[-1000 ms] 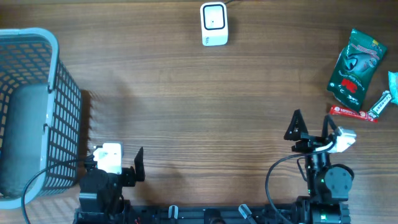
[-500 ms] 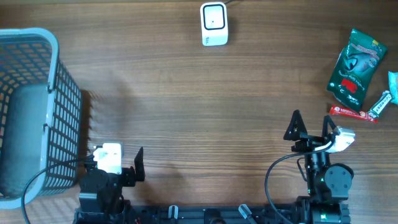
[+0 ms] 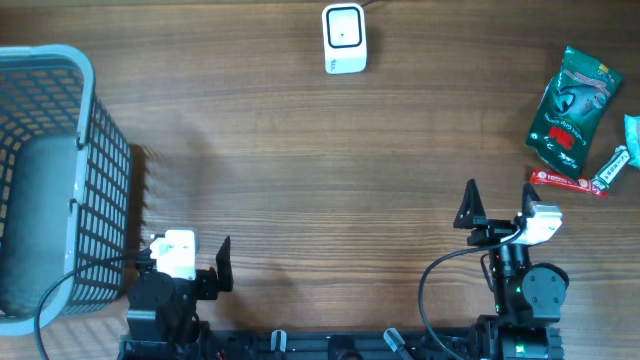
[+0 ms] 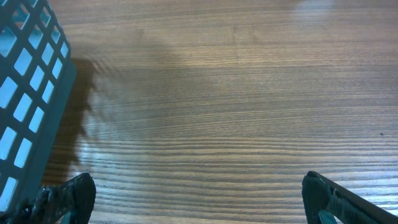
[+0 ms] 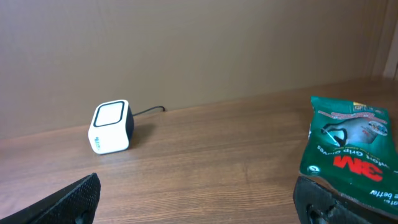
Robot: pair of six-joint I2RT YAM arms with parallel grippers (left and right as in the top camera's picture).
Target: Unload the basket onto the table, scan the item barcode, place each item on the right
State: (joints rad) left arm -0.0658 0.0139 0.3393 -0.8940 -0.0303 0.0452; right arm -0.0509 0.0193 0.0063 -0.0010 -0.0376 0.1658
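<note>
The white barcode scanner stands at the table's far edge, also seen as a small white box in the right wrist view. A green 3M packet lies at the far right, and it shows again ahead and right of my right gripper. Below it lie a red stick packet and a small white packet. My right gripper hovers open near the front edge, nothing between its fingers. My left gripper is open over bare wood, beside the basket.
A grey-blue mesh basket fills the left side, and its wall shows close on the left in the left wrist view. A teal item pokes in at the right edge. The scanner's cable runs off the far edge.
My right gripper has turned slightly. The left arm and the items have not moved.
</note>
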